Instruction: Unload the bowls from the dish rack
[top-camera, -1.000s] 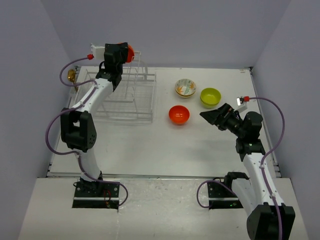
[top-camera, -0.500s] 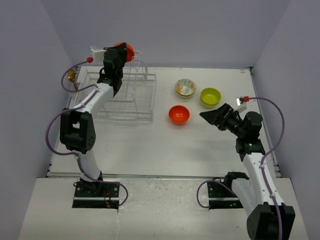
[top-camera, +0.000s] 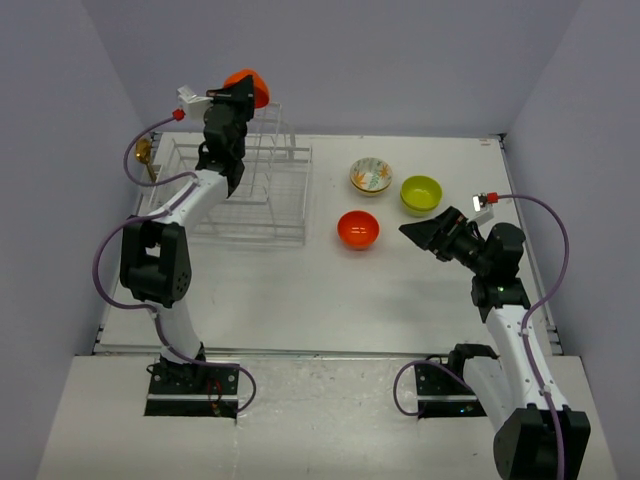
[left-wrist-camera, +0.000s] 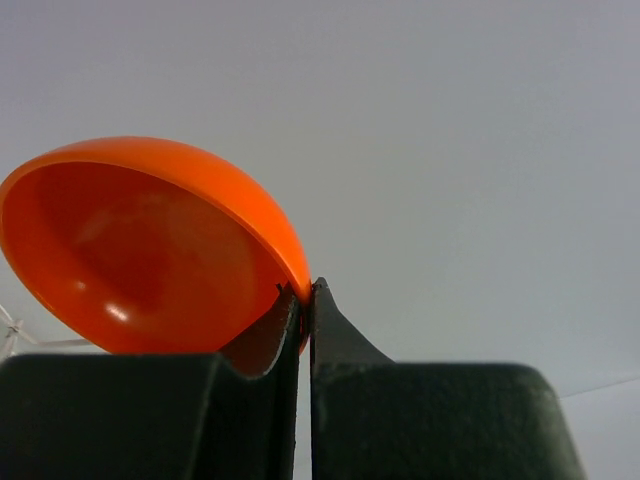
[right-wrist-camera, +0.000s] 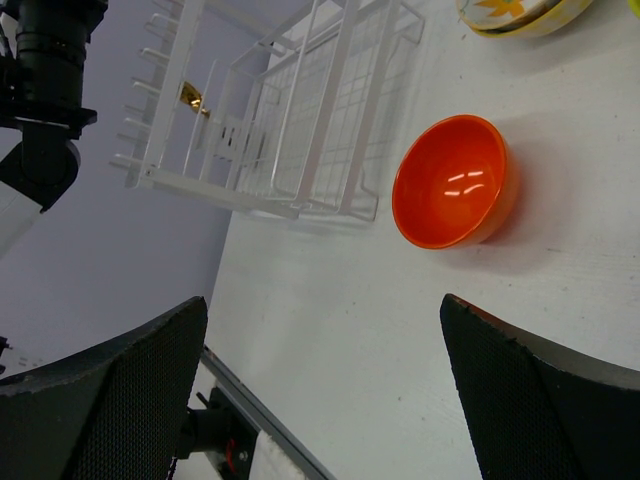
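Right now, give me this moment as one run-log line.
left gripper: shut on orange bowl, above dish rack | right gripper: open, empty | table: floral bowl, green bowl, second orange bowl

The scene was lit brightly and evenly from above, and only soft, faint shadows were cast on the white table (top-camera: 330, 290). The top view was rendered sharp, with little distortion seen at its edges. Small white highlights were reflected inside the orange bowl on the table (right-wrist-camera: 455, 185), and a duller sheen was seen in the orange bowl in the left wrist view (left-wrist-camera: 140, 250). The left gripper's fingers (left-wrist-camera: 150, 420) were shown dark and slightly soft. The right gripper's fingers (right-wrist-camera: 110, 400) were shown fairly sharp.
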